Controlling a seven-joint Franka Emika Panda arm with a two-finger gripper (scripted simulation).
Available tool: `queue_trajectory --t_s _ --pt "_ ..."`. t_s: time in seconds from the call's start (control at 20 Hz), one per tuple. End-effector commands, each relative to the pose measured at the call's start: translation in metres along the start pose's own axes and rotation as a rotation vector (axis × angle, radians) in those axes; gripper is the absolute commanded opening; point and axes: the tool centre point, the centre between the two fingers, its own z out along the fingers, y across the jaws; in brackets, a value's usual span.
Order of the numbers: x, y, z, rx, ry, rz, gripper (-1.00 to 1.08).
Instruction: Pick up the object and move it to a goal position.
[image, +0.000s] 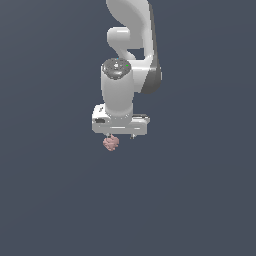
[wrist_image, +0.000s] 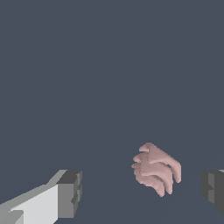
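Object (wrist_image: 155, 169): below the open fingers — not yet between them.
Gripper (wrist_image: 142, 192): released — jaws spread wide.

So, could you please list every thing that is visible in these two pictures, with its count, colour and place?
Small pinkish lumpy rounded object with ridges: one, pink, lying on the ground beyond the tips of the two fingers; in the exterior view it shows just below the white hand.
Plain dark blue-grey ground: one, dark blue-grey, filling both views.
White robot arm: one, white with dark grey joints, coming down from the top of the exterior view.
Gripper: one, white hand with two dark grey fingers, spread wide apart and touching nothing.
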Motion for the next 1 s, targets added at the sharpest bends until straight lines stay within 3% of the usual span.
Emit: queue_trajectory --t_s 0.0,0.35,0.95 --pt "-0.002 0.002 0.004 0.001 -0.001 0.023 1.0" --pt "-0.012 0.015 0.024 0.007 -0.002 0.154 1.0" --pt "-0.043 0.049 0.07 0.011 -0.003 0.489 1.0"
